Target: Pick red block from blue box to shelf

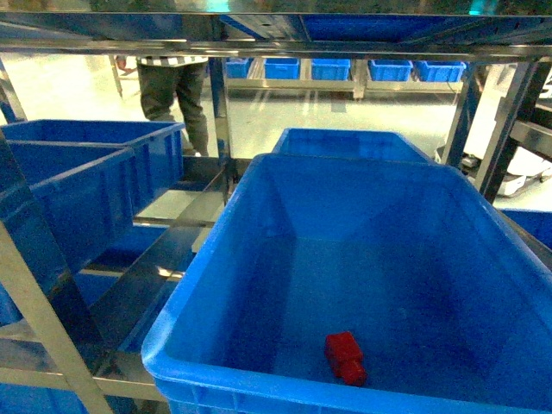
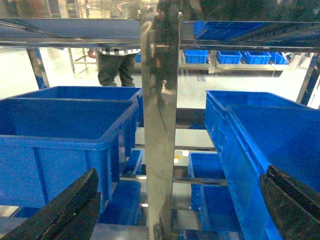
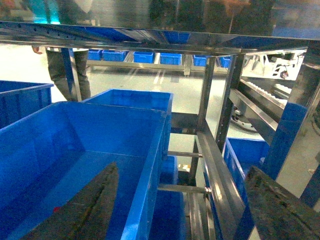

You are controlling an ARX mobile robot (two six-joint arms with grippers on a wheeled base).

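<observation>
Bright warehouse floor behind a shiny stainless-steel shelf (image 1: 220, 103) with square posts, stocked with blue plastic crates. Item: small red two-stud plastic block (image 1: 346, 358), lying near the front wall inside the large smooth-walled blue box (image 1: 207, 259). Left hand (image 2: 175, 210): spread open, empty, facing a post. Right hand (image 3: 185, 210): open, empty, facing the box's right rim. Recommended: lower the right hand inside, straddle the block squarely, clear of the wall.
</observation>
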